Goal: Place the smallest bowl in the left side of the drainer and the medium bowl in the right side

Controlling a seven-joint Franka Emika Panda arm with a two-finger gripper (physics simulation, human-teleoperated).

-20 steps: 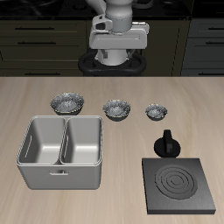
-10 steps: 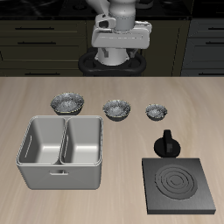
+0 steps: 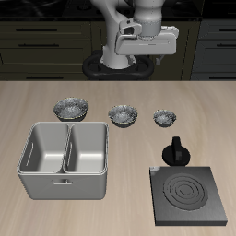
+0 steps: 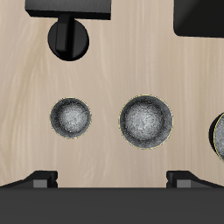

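Three alike dark-rimmed speckled bowls stand in a row behind the drainer (image 3: 64, 185). The smallest bowl (image 3: 164, 117) is at the end nearest the stove plate; it also shows in the wrist view (image 4: 71, 116). The medium bowl (image 3: 123, 114) is in the middle, and shows in the wrist view too (image 4: 145, 121). The drainer is a light grey tub with two empty compartments. My gripper (image 3: 144, 57) hangs high above the table's back edge, behind the bowls. Its fingertips (image 4: 39, 179) stand wide apart, open and empty.
The largest bowl (image 3: 71, 110) stands at the row's other end, behind the drainer, and is cut off at the wrist view's edge (image 4: 219, 133). A black square stove plate (image 3: 189, 195) lies near the front edge, with a black round-topped object (image 3: 176, 150) just behind it.
My gripper has swung sideways along the back of the table, toward the smallest bowl's side. The bowls and the drainer have not moved.
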